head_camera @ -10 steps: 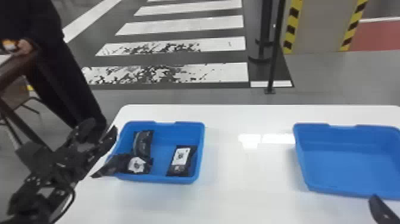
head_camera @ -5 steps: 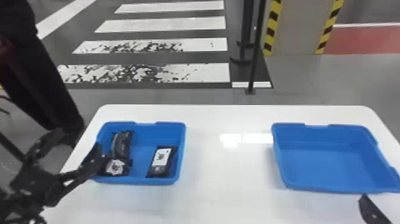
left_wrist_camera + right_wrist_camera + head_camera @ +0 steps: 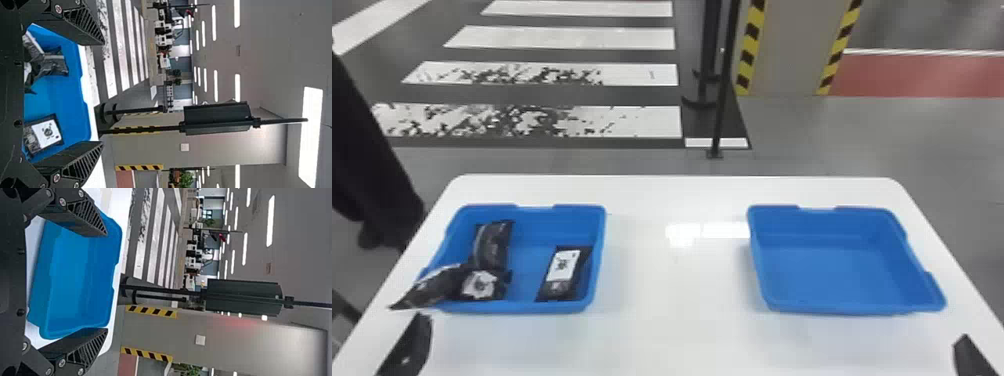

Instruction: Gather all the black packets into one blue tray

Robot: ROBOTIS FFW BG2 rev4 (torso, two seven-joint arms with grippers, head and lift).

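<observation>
In the head view my left gripper (image 3: pixel 409 345) is at the near left, just short of the left blue tray (image 3: pixel 527 257); my right gripper (image 3: pixel 972 356) is at the near right corner. That tray holds a dark packet (image 3: pixel 493 245) at the back, a white-labelled packet (image 3: pixel 480 285) before it, and another packet (image 3: pixel 564 272) at the right side. A further packet (image 3: pixel 432 288) leans over the near left corner. In the left wrist view the open left gripper (image 3: pixel 103 93) has the labelled packet (image 3: pixel 45 133) beyond it. The right gripper (image 3: pixel 106 282) stands open before the right tray (image 3: pixel 78 278).
On the table's right half stands a second blue tray (image 3: pixel 837 270) with nothing in it. The white table (image 3: pixel 677 280) stretches between the trays, its rounded far edge facing a floor with a black post (image 3: pixel 724 75). A person's dark-clothed leg is beyond the left edge.
The left gripper has drawn back from beside the left tray toward the near left, leaving no packet between its fingers. The head view has shifted, so both trays stand further left in it.
</observation>
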